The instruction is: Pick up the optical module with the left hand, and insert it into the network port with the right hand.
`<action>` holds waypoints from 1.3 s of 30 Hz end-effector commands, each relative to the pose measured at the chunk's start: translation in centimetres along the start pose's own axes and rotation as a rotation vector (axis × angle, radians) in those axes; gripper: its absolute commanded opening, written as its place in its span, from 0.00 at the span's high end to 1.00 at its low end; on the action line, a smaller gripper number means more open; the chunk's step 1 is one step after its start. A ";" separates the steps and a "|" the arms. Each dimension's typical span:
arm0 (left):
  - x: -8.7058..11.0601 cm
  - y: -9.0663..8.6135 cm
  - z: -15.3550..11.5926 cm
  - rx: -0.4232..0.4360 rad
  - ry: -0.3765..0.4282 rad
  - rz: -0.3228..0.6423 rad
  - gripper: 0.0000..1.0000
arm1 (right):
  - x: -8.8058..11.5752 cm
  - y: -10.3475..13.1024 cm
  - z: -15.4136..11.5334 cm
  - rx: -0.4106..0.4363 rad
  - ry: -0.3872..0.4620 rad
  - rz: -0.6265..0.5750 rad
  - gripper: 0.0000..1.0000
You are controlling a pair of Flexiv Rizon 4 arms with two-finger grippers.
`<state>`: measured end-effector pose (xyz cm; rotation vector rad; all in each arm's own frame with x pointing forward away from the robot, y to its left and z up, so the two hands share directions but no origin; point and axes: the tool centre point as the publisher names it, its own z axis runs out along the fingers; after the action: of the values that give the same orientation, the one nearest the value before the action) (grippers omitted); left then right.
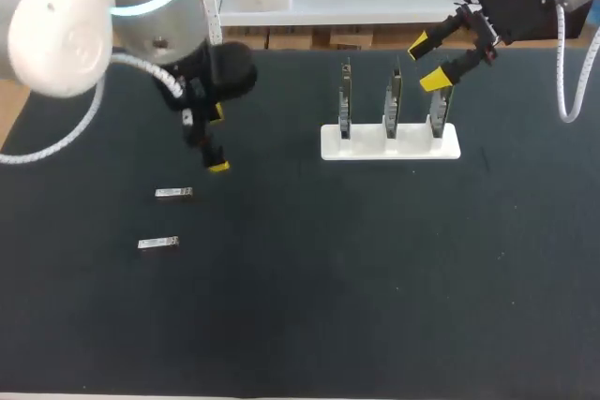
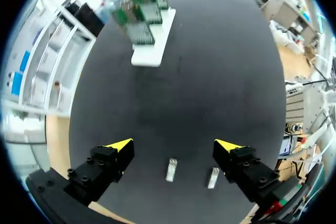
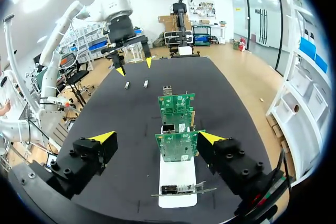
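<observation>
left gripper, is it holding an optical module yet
No, the left gripper is open, and both optical modules lie on the table, clear of its fingers.
</observation>
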<state>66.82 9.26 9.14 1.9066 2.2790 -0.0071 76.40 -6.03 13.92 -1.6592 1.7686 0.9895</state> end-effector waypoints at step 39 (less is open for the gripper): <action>11.3 0.9 6.6 0.035 0.045 0.045 0.00 | 0.0 -0.1 0.0 -0.001 0.000 0.000 0.00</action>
<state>66.08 19.63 1.38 1.9797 2.2801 0.0236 76.41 -6.04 13.92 -1.6591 1.7687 0.9894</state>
